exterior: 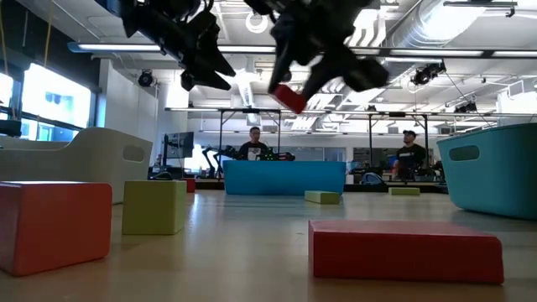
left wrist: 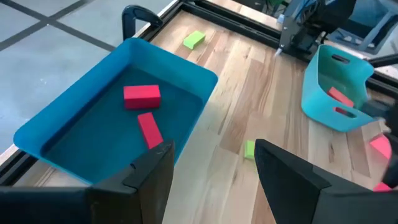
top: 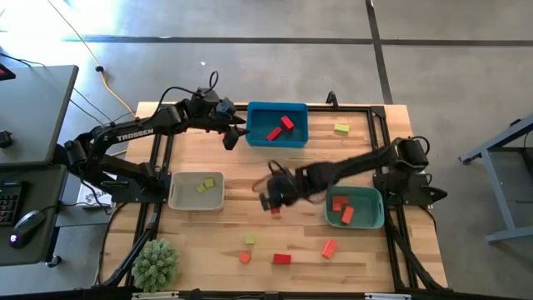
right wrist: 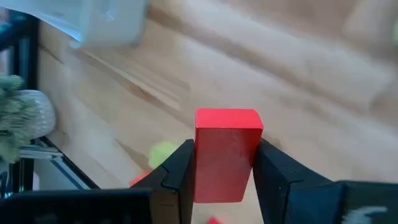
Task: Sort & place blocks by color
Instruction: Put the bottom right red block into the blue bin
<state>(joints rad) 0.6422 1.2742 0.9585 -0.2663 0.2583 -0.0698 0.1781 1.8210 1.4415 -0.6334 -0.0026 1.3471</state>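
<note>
My right gripper (top: 271, 200) hangs over the middle of the table, shut on a red block (right wrist: 225, 152). The block also shows in the low view (exterior: 289, 98), well above the tabletop. My left gripper (left wrist: 214, 168) stands open and holds nothing, above the left edge of the blue tray (top: 277, 125). Two red blocks (left wrist: 142, 95) lie in that tray. The teal tray (top: 354, 208) holds orange-red blocks, and the beige tray (top: 197, 190) holds yellow-green ones. Loose blocks lie flat near the front edge: a red one (top: 281, 258), orange-red ones (top: 328, 248) and a yellow-green one (top: 249, 240). My right gripper pinches the red block between its two fingers (right wrist: 177, 174), by two opposite side faces (right wrist: 200, 155). The block's free end (right wrist: 227, 118) sticks out past the fingertips. The fingers slant down, coming from the table's right side. The block is lifted clear of the table and sits tilted.
Another yellow-green block (top: 341, 127) lies at the far right, beside the blue tray. A fuzzy green plant ball (top: 156, 265) sits at the near left corner. A black frame rail (top: 379, 125) runs round the table. Bare wood shows between the trays. People stand in the room beyond.
</note>
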